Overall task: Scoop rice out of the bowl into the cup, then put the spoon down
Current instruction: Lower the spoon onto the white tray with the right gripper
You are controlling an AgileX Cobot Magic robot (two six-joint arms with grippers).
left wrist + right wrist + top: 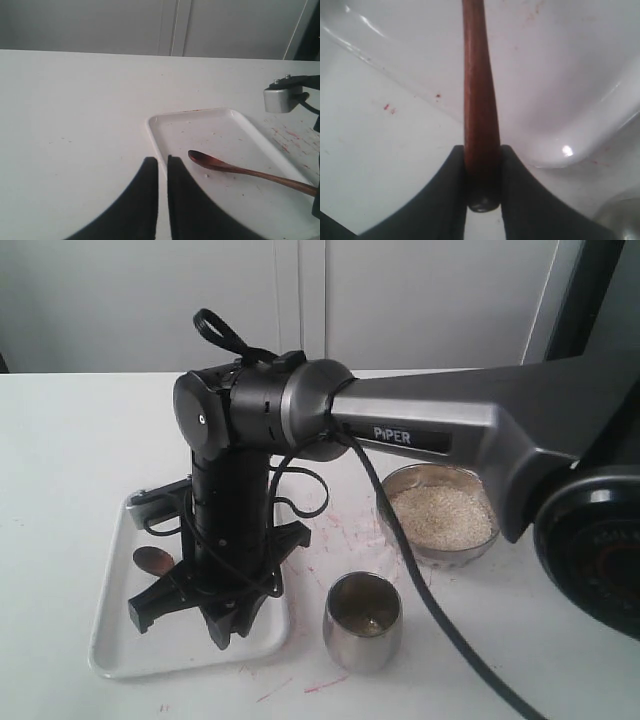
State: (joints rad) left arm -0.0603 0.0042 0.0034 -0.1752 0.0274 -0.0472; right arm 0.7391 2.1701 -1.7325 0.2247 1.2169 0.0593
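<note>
Steel cup (362,620) sits closest to the exterior camera, upright on the white worktop (80,440). There's something pale at the bottom, but I can't tell if it's grains or just a reflection.

Just beside it is a white tray (110,640), and that's where the spoon (240,170) is, round end down on the tray floor. The right hand (482,150) reaches across and is clamped on the slim handle right near its tail end, one finger pressed on each side. The left hand (161,159) is held level above the worktop, well back from the tray. Its fingers are nearly together with only a slit between them, and it's holding nothing.

Further back, the bowl (445,555) has a good heap of rice (442,515) in it.

Handling guess: the spoon looks light and stiff, but that glossy rounded handle could roll or pivot in the grip. Holding it at the very end also gives a loaded scoop lots of leverage to tip it. I'd keep it level and slow, since loose grains slide off at any tilt. The cup looks light and round-bottomed too, so a nudge could knock it over.
</note>
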